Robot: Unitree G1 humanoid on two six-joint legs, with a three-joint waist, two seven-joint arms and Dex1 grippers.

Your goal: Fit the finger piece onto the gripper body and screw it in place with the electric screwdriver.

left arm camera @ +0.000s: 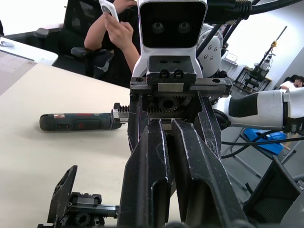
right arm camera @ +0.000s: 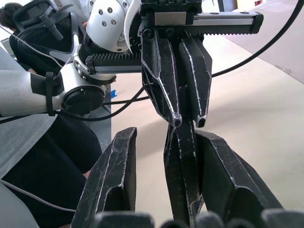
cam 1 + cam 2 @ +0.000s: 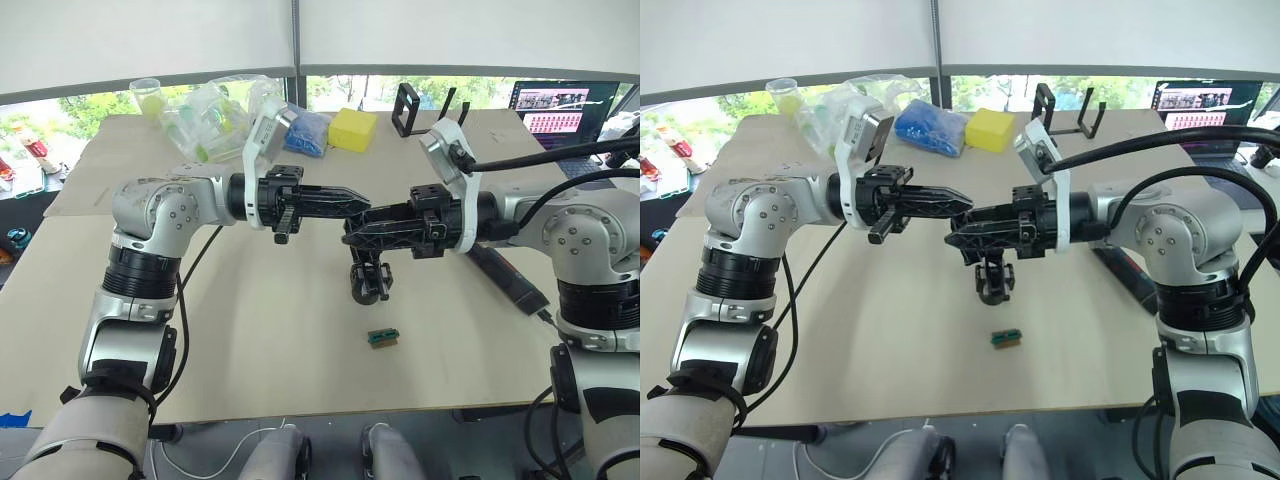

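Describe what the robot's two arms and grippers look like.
Both arms are silver-grey with black joint bands and loose black cables. Each wrist carries a white camera housing. The left gripper and right gripper each have two black, tapered plastic fingers on a toothed rack with small gears.

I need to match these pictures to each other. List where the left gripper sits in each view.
Left eye view: left gripper at centre, above the table, pointing toward the robot's right.
Right eye view: centre, just left of the middle.
Left wrist view: foreground, aimed at the opposing white wrist.
Right wrist view: facing the camera, beyond that arm's own gripper.
Shared landmark: the right gripper, meeting it tip to tip.
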